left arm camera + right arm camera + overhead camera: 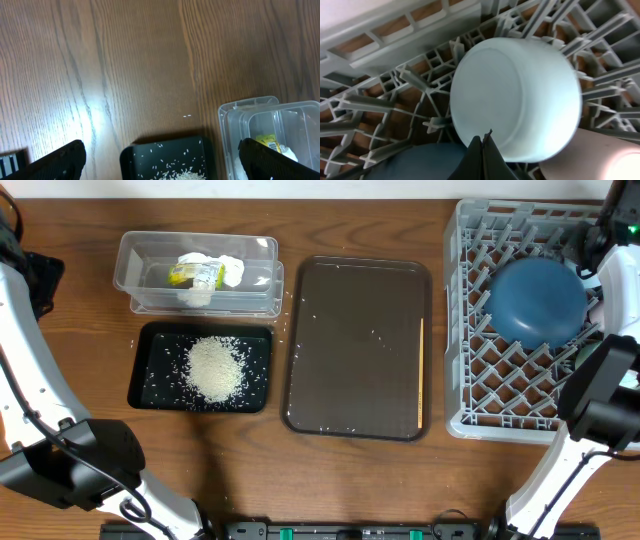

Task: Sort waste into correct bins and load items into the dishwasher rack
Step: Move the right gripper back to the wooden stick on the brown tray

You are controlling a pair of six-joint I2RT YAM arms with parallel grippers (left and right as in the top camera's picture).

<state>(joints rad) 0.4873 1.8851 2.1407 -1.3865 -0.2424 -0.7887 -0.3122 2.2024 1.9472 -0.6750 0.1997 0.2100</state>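
The grey dishwasher rack point(470, 330) stands at the right and holds the dark blue bowl point(535, 300). In the right wrist view, my right gripper point(483, 142) is shut and empty. It hangs just above a pale bowl point(515, 95), mint-green or light blue, lying upside down on the rack's pegs. The dark blue bowl and the pink cup point(600, 155) lie beside the pale bowl. The rice point(213, 367) lies heaped in the black tray point(150, 370). The clear tub point(140, 270) holds the wrapper point(192, 274) and the tissue point(228, 268). My left gripper point(161, 147) is open and empty over the black tray's edge point(130, 155).
The brown serving tray point(360, 350) lies between the bins and the rack, with a few stray rice grains on it. Both arms' white links reach in from the table's left and right front corners.
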